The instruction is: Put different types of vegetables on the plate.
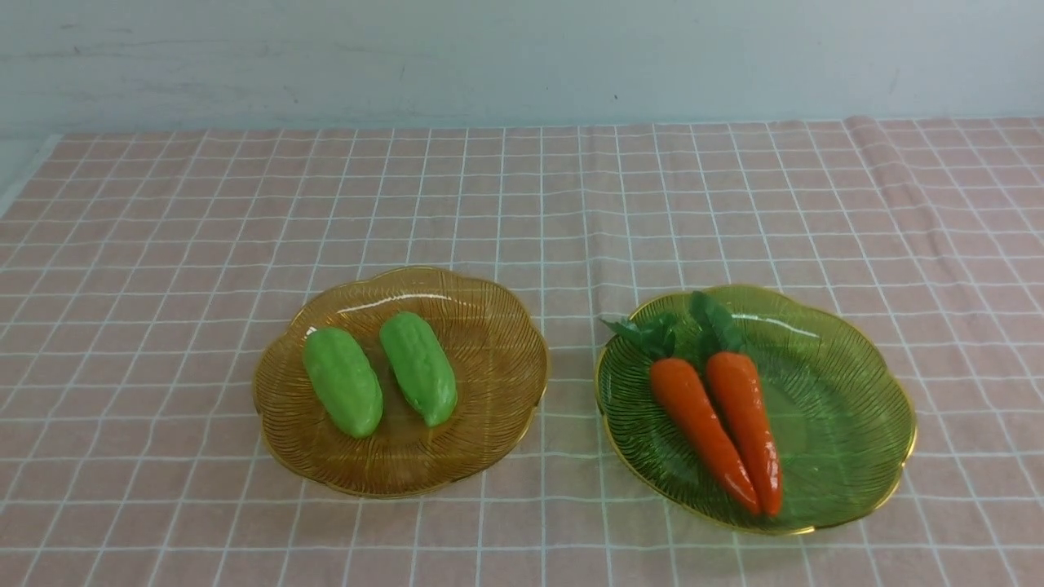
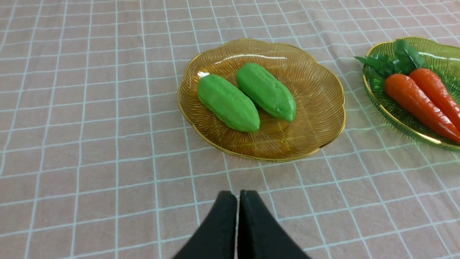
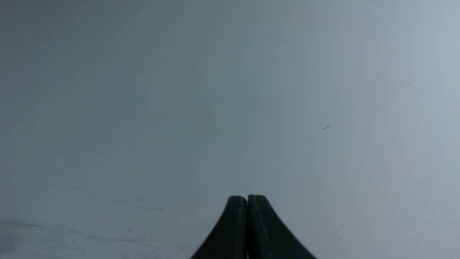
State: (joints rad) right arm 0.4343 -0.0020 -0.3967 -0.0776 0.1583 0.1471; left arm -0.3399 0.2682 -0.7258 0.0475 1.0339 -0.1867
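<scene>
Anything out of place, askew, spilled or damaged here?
Nothing is spilled or damaged. The gourds lie side by side on the amber plate, the carrots on the green plate. Only the tablecloth is off: a raised fold runs along its far right. The right gripper faces a blank pale surface.

We count two green gourds (image 2: 228, 102) ahead of the left pincer (image 2: 238, 196), two orange carrots (image 2: 417, 102) ahead to its right, two plates, an amber plate (image 2: 316, 108) and a green plate (image 2: 440, 54), one checked cloth (image 2: 90, 144), and two pincers, counting the right pincer (image 3: 247, 197).
</scene>
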